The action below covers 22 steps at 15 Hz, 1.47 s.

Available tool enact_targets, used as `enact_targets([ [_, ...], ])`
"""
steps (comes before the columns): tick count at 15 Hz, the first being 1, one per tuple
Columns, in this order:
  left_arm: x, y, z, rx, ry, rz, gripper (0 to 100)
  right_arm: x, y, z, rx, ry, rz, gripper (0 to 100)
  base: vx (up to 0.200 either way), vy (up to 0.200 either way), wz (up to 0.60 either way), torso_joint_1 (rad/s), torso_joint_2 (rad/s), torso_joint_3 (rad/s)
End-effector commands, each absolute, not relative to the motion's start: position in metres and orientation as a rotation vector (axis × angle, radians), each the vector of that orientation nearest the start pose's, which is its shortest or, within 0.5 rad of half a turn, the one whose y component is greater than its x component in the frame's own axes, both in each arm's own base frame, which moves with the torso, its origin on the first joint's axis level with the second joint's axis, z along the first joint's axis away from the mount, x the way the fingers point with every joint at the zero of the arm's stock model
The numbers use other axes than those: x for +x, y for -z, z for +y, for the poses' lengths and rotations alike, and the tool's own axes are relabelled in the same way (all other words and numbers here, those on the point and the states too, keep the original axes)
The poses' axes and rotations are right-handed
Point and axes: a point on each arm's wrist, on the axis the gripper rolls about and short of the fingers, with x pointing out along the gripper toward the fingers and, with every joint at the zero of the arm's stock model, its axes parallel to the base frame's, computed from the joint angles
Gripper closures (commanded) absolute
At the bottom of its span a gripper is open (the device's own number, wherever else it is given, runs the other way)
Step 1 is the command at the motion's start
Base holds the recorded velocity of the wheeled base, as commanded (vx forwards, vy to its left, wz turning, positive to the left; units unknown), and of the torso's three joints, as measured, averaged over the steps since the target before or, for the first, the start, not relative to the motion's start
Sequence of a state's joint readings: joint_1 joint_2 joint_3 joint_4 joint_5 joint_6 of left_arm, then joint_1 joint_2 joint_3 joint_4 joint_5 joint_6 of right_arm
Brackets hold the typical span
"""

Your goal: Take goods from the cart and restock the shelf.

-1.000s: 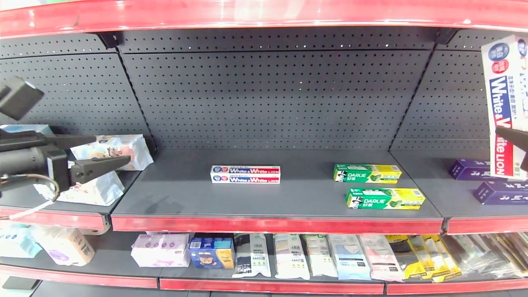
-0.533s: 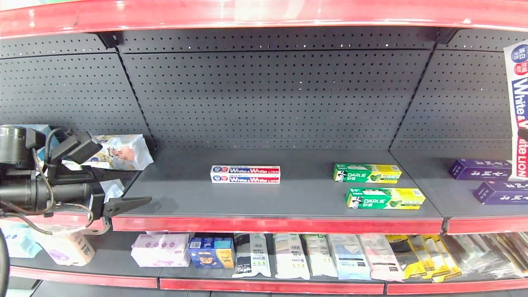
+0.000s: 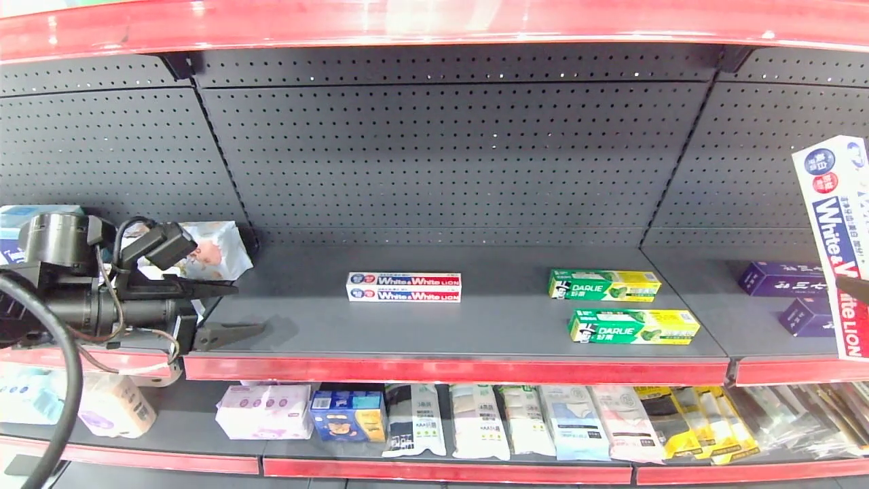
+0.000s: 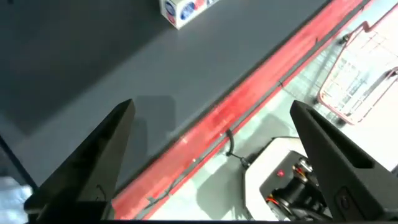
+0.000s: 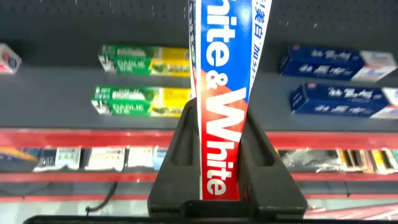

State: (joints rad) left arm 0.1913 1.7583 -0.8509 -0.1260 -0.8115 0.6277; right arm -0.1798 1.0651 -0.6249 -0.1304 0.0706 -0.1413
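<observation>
Head view: a dark shelf (image 3: 475, 333) with a red front lip, seen from the front. My left gripper (image 3: 243, 310) hangs at the front left corner of the middle bay, level with the board. Its fingers are spread wide with nothing between them. My right gripper (image 5: 219, 121) is closed tight on the held carton (image 3: 834, 238), a long white, red and blue box. The carton stands nearly upright with a slight tilt, in the air at the far right. It is in front of the right bay and partly covers the two purple boxes (image 3: 781, 278) lying there.

A matching carton (image 3: 404, 287) lies flat near the centre of the middle bay. To its right lie two green-and-yellow cartons (image 3: 604, 285), one behind the other and slightly apart. Soft patterned packets (image 3: 204, 248) sit in the left bay, behind my left arm. The lower shelf (image 3: 448, 468) carries a row of boxes and flat packets.

Left wrist view: the two spread fingers frame the red lip, and a pink wire cart (image 4: 357, 78) stands on the floor beyond.

Right wrist view: the fingers press both broad faces of the held carton near its lower end.
</observation>
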Motion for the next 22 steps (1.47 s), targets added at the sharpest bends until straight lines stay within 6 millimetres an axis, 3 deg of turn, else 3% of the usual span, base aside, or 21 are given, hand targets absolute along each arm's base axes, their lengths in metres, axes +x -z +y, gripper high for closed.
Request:
enact_targets([
  [1,0.314,-0.129,0.044,0.204,0.782,0.474,0,0.141,-0.217,-0.023,-0.099,0.078,0.343,100,0.000,0.000,0.00,0.000,0.00,0.000],
  [5,0.354,-0.115,0.033,0.174,0.927,0.395,0,0.144,-0.215,-0.023,-0.110,0.075,0.357,100,0.000,0.000,0.00,0.000,0.00,0.000],
  [8,0.370,-0.098,0.025,0.155,1.008,0.358,0,0.145,-0.212,-0.023,-0.122,0.072,0.372,100,0.000,0.000,0.00,0.000,0.00,0.000],
  [12,0.403,-0.081,0.025,0.189,1.024,0.293,0,0.145,-0.212,-0.024,-0.128,0.074,0.374,100,0.000,0.000,0.00,0.000,0.00,0.000],
  [16,0.416,-0.072,0.007,0.196,1.119,0.239,0,0.143,-0.212,-0.022,-0.140,0.063,0.375,100,0.000,0.000,0.00,0.000,0.00,0.000],
  [22,0.433,-0.053,0.001,0.220,1.164,0.199,0,0.141,-0.213,-0.021,-0.142,0.067,0.368,100,0.000,0.000,0.00,0.000,0.00,0.000],
])
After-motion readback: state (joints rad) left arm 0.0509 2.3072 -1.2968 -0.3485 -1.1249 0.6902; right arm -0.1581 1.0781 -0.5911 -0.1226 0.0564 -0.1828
